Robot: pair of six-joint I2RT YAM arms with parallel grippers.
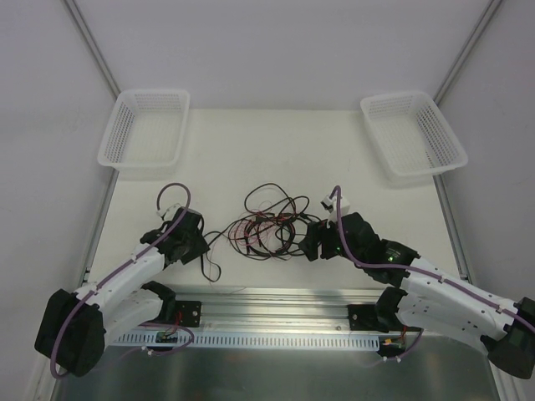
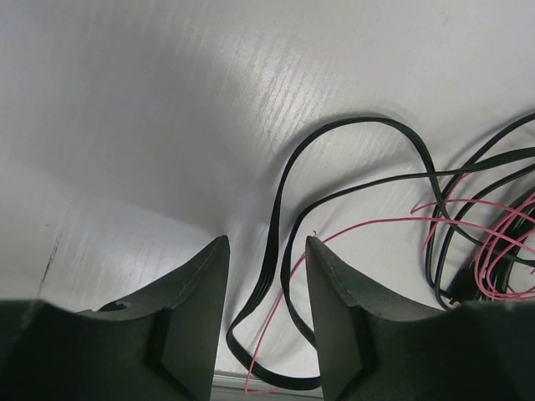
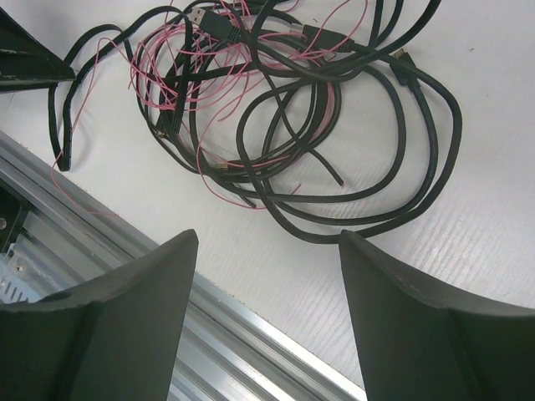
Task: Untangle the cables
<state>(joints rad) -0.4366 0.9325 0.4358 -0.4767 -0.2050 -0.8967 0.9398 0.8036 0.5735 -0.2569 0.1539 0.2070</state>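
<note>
White bench. White mesh basket on its far-left corner; second mesh basket on far-right corner, turned askew. Grooved metal rail along bench's near edge.

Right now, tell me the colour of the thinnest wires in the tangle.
The thin wires are pink-red; the right wrist view shows them best.

Bright, even light; cables sharp.

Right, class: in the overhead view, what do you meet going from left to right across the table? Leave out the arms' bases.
left basket → left tool → cables → right tool → right basket
</note>
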